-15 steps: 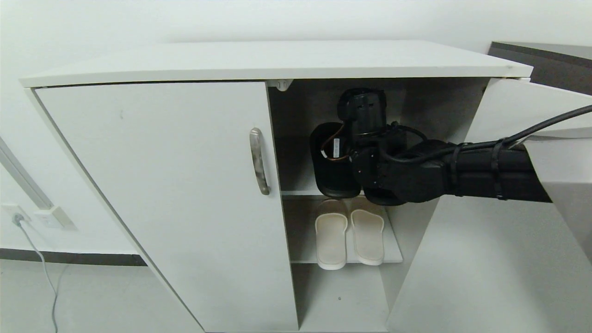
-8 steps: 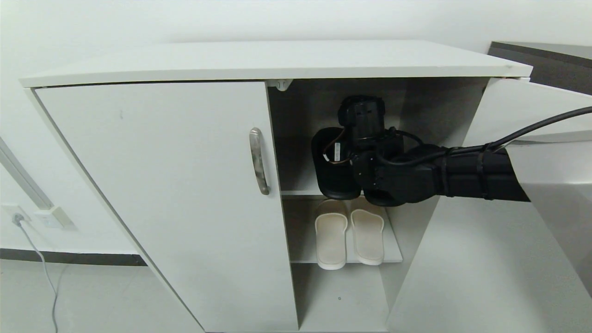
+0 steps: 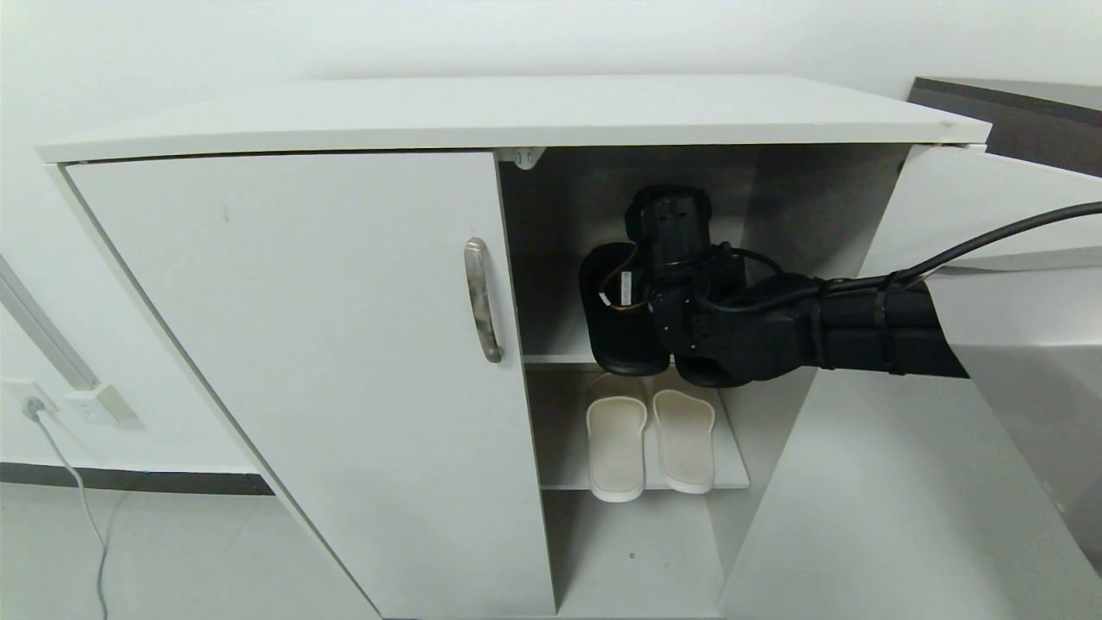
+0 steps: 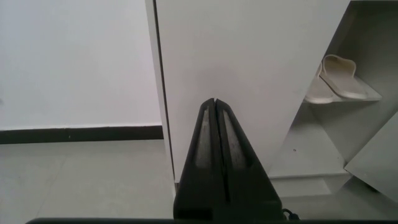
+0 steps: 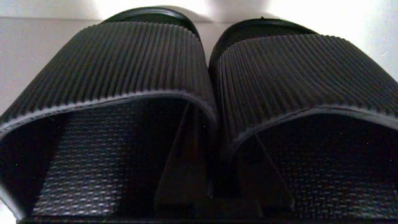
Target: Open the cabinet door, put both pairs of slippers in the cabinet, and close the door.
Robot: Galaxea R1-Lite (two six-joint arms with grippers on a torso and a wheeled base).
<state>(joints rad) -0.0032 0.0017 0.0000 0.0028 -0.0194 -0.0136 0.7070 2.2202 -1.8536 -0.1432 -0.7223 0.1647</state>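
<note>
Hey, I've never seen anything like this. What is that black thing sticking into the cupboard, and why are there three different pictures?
That black thing is the right arm of a two-armed robot on wheels. The wide picture comes from a camera on its head, looking at a white cabinet with its right door open. The other two pictures come from cameras on its wrists. The right wrist picture is a close-up: the right gripper pinches the black slippers by their inner edges, at the upper shelf. The cream slippers lie on the lower shelf. The left wrist picture shows the left gripper, shut and empty, pointing at the closed left door.
</note>
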